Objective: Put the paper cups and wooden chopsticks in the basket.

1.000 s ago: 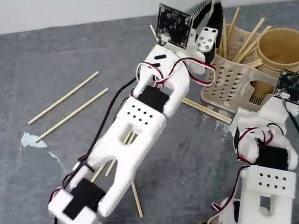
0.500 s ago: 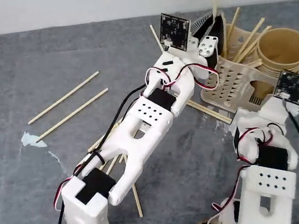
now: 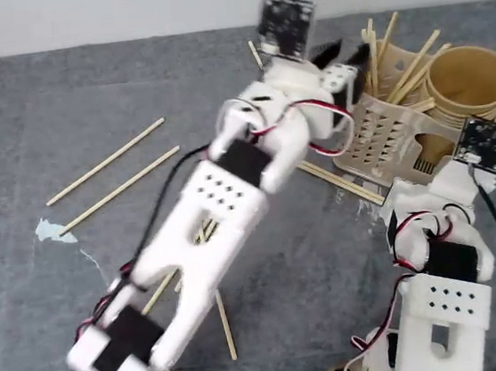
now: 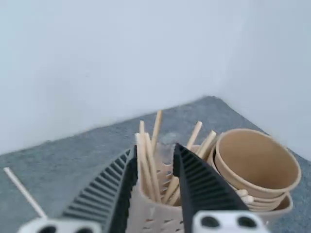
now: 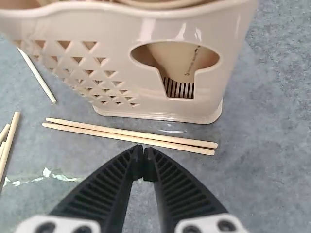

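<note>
Left claw (image 4: 154, 148), spread, over beige latticed plastic basket (image 3: 377, 139) at 2 o'clock: pale wooden chopsticks (image 3: 413, 64) upright, tan paper cups (image 3: 469, 80) nested; right claw (image 5: 144, 150) pressed together.

My left arm (image 3: 207, 217) stretches out long on a diagonal, from its base at the near edge toward the far right, with the wrist lifted at the end. My left gripper (image 4: 154, 160) is spread apart, its two black ribbed jaws showing a clear gap between them. My right arm (image 3: 441, 271) sits folded close over its base at the near right, wrist bent forward. My right gripper (image 5: 143, 162) points down, its jaws pressed together, touching at the tips.
</note>
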